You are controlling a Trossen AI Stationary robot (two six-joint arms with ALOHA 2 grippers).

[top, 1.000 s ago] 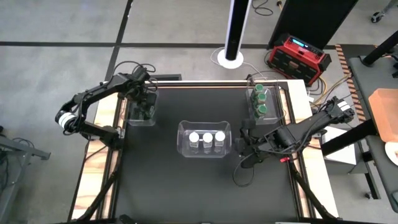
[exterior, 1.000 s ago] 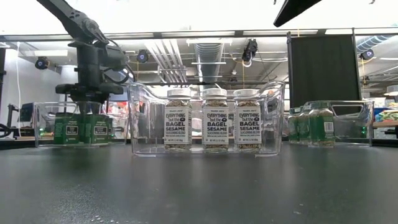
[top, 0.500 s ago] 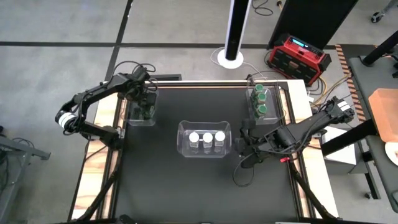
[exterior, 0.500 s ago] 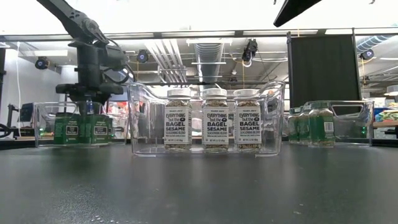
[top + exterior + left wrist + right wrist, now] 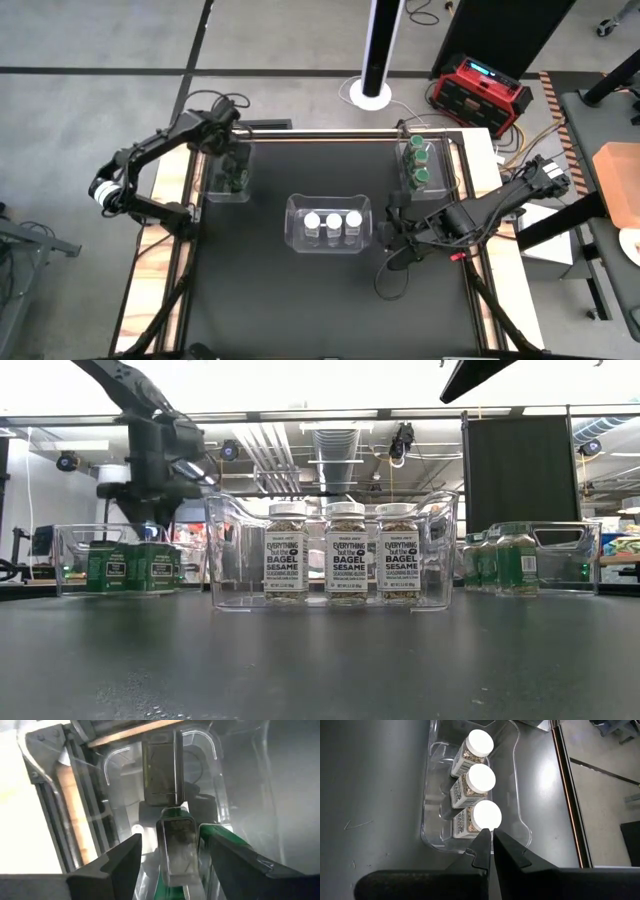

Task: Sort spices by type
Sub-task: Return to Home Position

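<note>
My left gripper (image 5: 234, 160) hangs over the clear plastic bin (image 5: 212, 190) at the far left corner of the black bench (image 5: 300, 300). Its fingers are spread apart and hold nothing. Under it, in that bin, stand small dark-green-labelled spice jars (image 5: 130, 566). Three white-lidded glass spice jars (image 5: 333, 221) stand in a row in the clear bin (image 5: 296, 240) in the middle of the bench. Green-lidded spice jars (image 5: 418, 160) sit in the clear bin (image 5: 403, 180) at the far right corner. My right gripper (image 5: 491, 851) waits pinched together, beside the middle bin, near the right edge.
</note>
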